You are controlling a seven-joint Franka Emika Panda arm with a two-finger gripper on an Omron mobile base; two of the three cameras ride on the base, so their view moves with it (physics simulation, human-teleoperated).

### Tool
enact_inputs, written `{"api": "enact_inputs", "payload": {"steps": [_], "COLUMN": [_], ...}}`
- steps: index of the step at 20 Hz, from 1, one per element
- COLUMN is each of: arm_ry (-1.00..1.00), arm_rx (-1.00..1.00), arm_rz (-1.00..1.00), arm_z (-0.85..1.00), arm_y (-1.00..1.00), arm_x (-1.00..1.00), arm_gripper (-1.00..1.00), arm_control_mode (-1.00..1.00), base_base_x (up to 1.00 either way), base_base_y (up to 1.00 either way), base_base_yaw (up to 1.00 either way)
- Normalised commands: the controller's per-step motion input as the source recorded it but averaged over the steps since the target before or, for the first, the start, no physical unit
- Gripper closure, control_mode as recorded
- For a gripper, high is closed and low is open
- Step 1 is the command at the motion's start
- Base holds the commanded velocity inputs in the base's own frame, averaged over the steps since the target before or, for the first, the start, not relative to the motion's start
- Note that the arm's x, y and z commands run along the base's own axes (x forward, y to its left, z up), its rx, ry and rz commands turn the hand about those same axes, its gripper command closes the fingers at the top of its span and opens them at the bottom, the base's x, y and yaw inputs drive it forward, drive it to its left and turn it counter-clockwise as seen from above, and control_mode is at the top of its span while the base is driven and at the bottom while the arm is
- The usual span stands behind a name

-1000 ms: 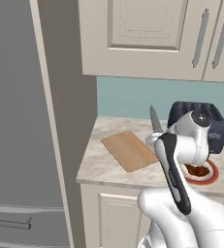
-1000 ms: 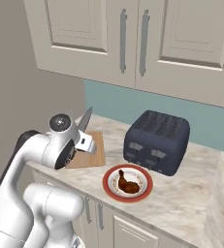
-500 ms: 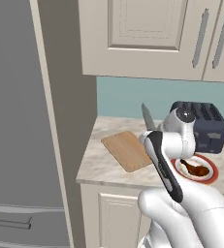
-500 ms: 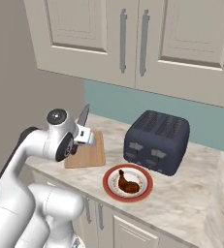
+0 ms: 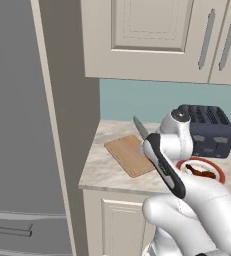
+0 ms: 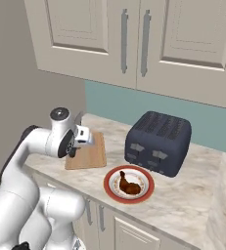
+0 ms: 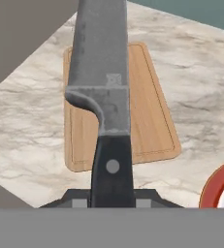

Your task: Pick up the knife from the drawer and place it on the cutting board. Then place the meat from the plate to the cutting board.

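We see gripper (image 7: 112,196) clamped on knife (image 7: 104,82) handle, blade pointing out from the hand, above board (image 7: 147,121), meat (image 6: 127,183) on plate (image 6: 110,188)

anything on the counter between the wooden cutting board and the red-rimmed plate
No; in the hand view only bare marble counter separates the light-brown wooden cutting board from the red-rimmed plate.

White arm bent forward, end effector (image 7: 112,201) clamped, jaws nearly closed
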Motion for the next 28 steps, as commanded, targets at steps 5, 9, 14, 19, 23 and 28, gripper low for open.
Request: {"api": "enact_inputs", "payload": {"steps": [5,9,14,19,23,28], "arm_ry": [0.12,-0.06,-0.02,0.00,0.00,0.00], "arm_rx": [-0.03,-0.01,0.00,0.00,0.00,0.00], "arm_rz": [0.12,0.00,0.00,0.00,0.00,0.00], "arm_z": [-0.17,-0.25,-0.47,-0.51,-0.45,-0.43], "arm_y": [0.29,0.13,0.06,0.06,0.08,0.10], "arm_x": [0.20,0.20,0.11,0.20,0.31,0.28], "arm_gripper": [1.00,1.00,1.00,1.00,1.00,1.00], "arm_control_mode": [-1.00,-1.00,-1.00,-1.00,-1.00,-1.00], "base_base_x": [0.00,0.00,0.00,0.00,0.00,0.00], "base_base_y": [0.00,0.00,0.00,0.00,0.00,0.00], "base_base_yaw": [0.00,0.00,0.00,0.00,0.00,0.00]}}
